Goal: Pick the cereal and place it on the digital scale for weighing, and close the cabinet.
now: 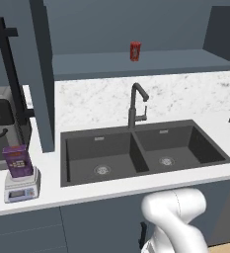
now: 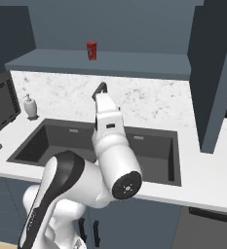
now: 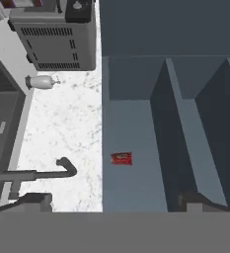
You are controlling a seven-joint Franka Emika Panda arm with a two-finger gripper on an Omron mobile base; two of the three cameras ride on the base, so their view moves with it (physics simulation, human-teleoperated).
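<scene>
Claw [image 3: 111,200] tips stand wide apart with nothing between them, aimed into the open cabinet [image 1: 42,74] at a red can [image 3: 121,158] on its shelf, which suggests the door-closing step remains. On the desk [image 1: 106,190] left of the sink [image 1: 141,148], the cereal [image 1: 18,161], a purple box with a pale label, stands upright on the digital scale [image 1: 21,190], apparently already placed for weighing.
</scene>
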